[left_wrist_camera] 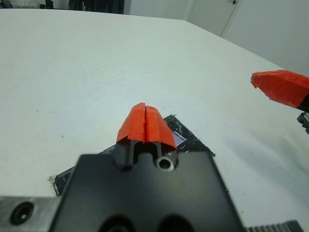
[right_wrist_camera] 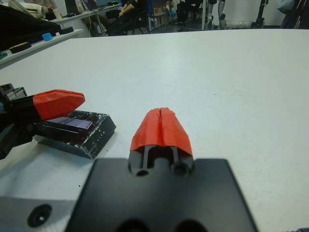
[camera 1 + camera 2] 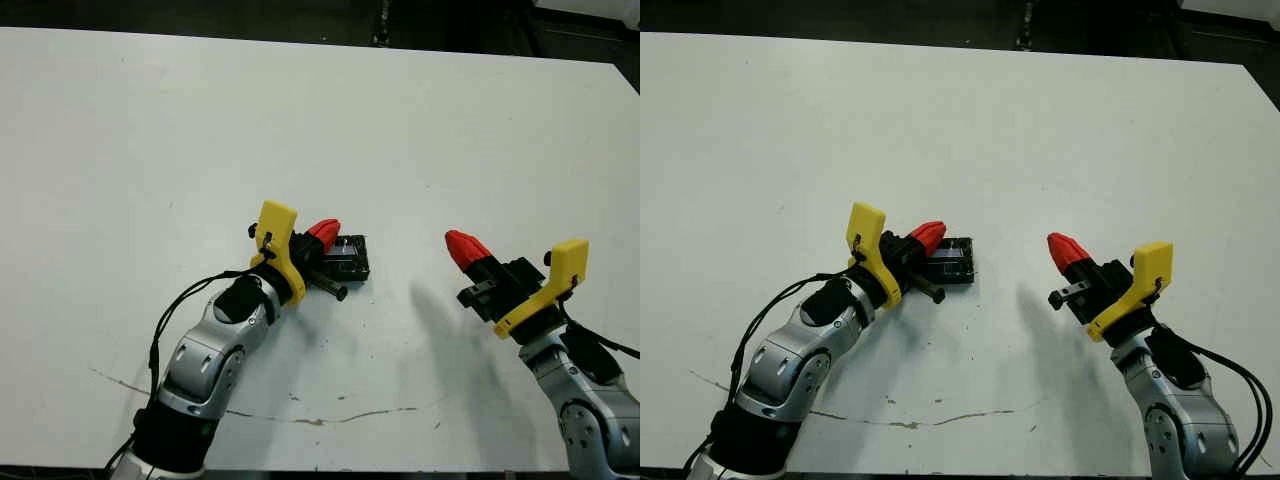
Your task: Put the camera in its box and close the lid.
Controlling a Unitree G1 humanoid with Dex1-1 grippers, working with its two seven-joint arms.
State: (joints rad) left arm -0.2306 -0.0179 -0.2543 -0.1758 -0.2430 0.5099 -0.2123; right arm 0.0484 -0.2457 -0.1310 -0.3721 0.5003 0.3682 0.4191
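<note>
The lid (image 3: pixel 349 257), a black crinkly slab with a pale bluish stripe (image 2: pixel 72 122), lies flat on top of the box (image 2: pixel 77 139), whose black speckled outer wall shows in the right wrist view. No white inner wall shows. The camera is hidden. My left gripper (image 3: pixel 324 232) is shut with nothing in it, its red tips (image 2: pixel 58 103) over the middle of the lid's back edge; whether they touch it I cannot tell. My right gripper (image 3: pixel 463 246) is shut and empty, a hand's width to the right of the box, apart from it.
The white table (image 3: pixel 320 120) stretches wide behind and to both sides of the box. A thin dark scratch line (image 3: pixel 300 418) runs near its front edge. Desks and a seated person (image 2: pixel 128 9) show beyond the far edge.
</note>
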